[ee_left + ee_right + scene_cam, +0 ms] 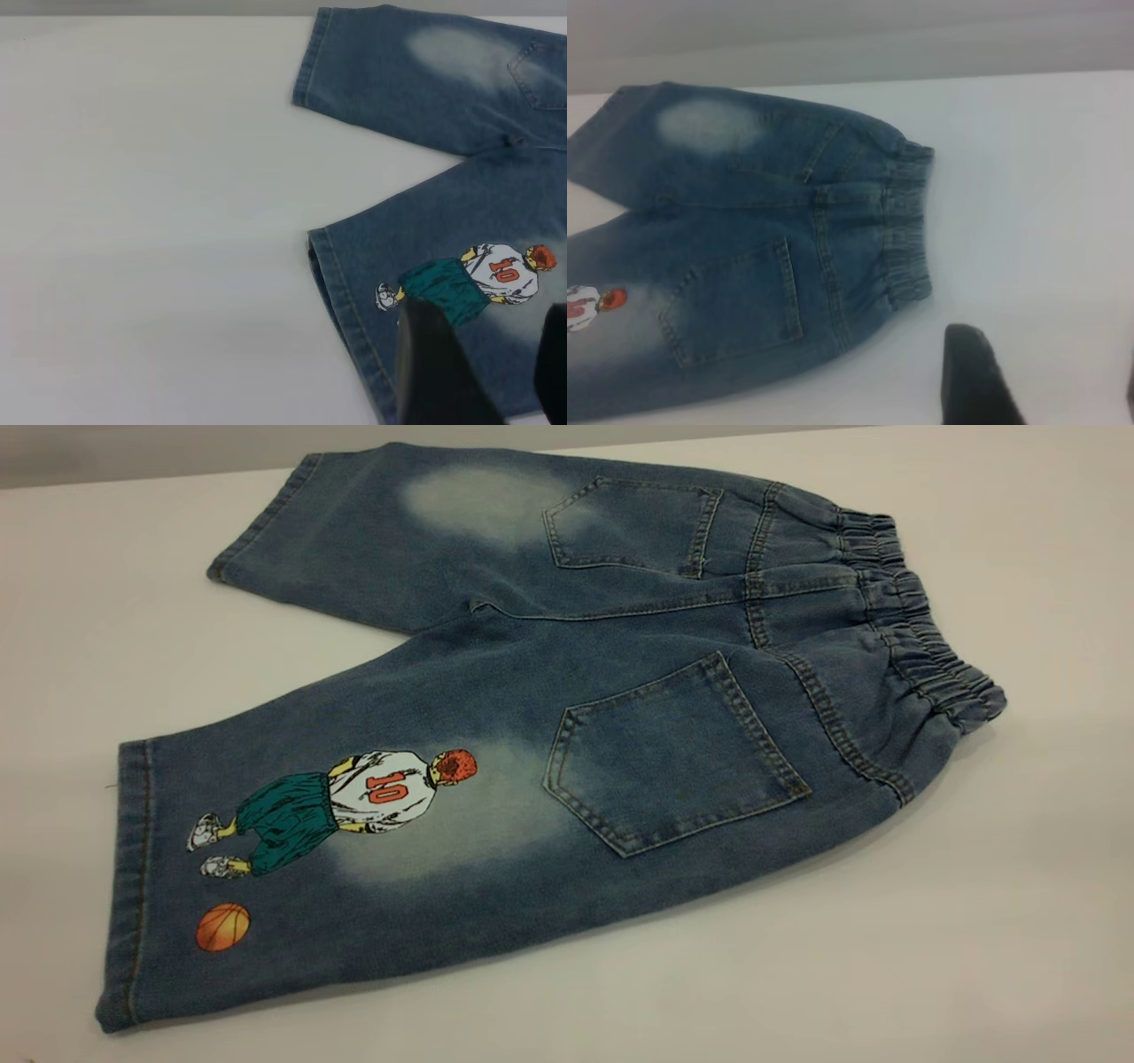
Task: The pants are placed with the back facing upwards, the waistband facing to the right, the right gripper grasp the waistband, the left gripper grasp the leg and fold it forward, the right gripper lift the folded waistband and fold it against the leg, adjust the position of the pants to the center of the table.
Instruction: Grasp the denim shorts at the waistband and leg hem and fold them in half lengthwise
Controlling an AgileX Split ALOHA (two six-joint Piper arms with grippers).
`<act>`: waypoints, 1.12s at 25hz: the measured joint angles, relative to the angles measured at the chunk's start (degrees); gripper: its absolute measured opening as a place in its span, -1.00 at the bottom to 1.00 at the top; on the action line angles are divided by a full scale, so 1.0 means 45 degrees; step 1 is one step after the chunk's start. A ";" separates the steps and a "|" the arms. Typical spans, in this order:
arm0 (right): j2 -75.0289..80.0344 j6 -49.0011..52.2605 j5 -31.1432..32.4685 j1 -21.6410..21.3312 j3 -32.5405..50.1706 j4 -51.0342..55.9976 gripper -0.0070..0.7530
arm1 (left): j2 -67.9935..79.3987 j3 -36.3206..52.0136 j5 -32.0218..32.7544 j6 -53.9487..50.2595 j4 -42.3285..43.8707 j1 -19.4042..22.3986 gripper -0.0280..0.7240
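Blue denim pants (549, 717) lie flat on the white table (974, 921), back pockets up. The elastic waistband (921, 638) points right, and the two legs spread to the left. The near leg (292, 850) carries a printed basketball player and a ball. Neither gripper shows in the exterior view. In the left wrist view my left gripper (485, 312) hovers open above the printed leg (425, 266), close to its hem. In the right wrist view my right gripper (1045, 354) is open over bare table, a short way off the waistband (908, 221).
White table surface surrounds the pants on all sides. Its far edge (133, 474) runs close behind the far leg (354, 531). A pale wall rises beyond that edge.
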 joint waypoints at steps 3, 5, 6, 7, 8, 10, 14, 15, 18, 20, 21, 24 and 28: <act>0.0000 0.0000 -0.0516 0.0000 0.0005 0.0025 -0.14 | 0.0000 0.0000 0.0000 -0.0017 0.0000 0.0000 -0.15; 0.0000 0.0000 -0.0583 0.0000 0.0005 0.0091 -0.14 | 0.0000 0.0000 -0.0149 -0.0070 -0.0167 0.0000 -0.15; 0.0000 0.0000 -0.0571 0.0000 0.0005 0.0175 -0.14 | 0.0000 0.0000 -0.0176 -0.0074 -0.0267 0.0000 -0.15; 0.0000 0.0000 -0.0571 0.0000 0.0005 0.0298 -0.14 | 0.0006 0.0000 -0.0176 -0.0074 -0.0330 0.0000 -0.15; 0.0000 0.0000 -0.0589 0.0000 -0.0027 0.0454 -0.14 | 0.0067 -0.0053 -0.0176 -0.0074 -0.0343 0.0000 -0.15; 0.0024 0.0055 -0.0898 0.0000 -0.0206 0.0928 -0.14 | 0.0496 -0.0403 -0.0601 -0.0060 -0.0251 0.0000 -0.15; 0.1183 0.0055 -0.2262 0.0000 -0.0527 0.1023 -0.14 | 0.2433 -0.1247 -0.2117 0.0732 0.0620 0.0000 -0.15; 0.1750 0.0055 -0.2513 0.0000 -0.0527 0.1070 -0.14 | 0.3156 -0.1440 -0.2621 0.1023 0.0742 0.0000 -0.15; 0.3760 -0.0017 -0.3027 0.0000 -0.0527 0.1336 -0.14 | 0.5471 -0.2018 -0.3706 0.2019 0.0526 0.0000 -0.15; 0.5065 -0.0356 -0.3446 0.0000 -0.0527 0.1322 -0.14 | 0.7045 -0.2417 -0.4298 0.2807 -0.0118 0.0000 -0.15; 0.5778 -0.0572 -0.3837 0.0000 -0.0527 0.1322 -0.14 | 0.7897 -0.2556 -0.4511 0.3182 -0.0587 -0.0013 -0.15; 0.7798 -0.1137 -0.4910 0.0000 -0.0527 0.1336 -0.14 | 1.0198 -0.2777 -0.5196 0.4101 -0.2090 -0.0307 -0.15; 1.0585 -0.1551 -0.5966 0.0000 -0.0516 0.1584 -0.14 | 1.2892 -0.2777 -0.5576 0.6138 -0.4088 -0.1317 -0.15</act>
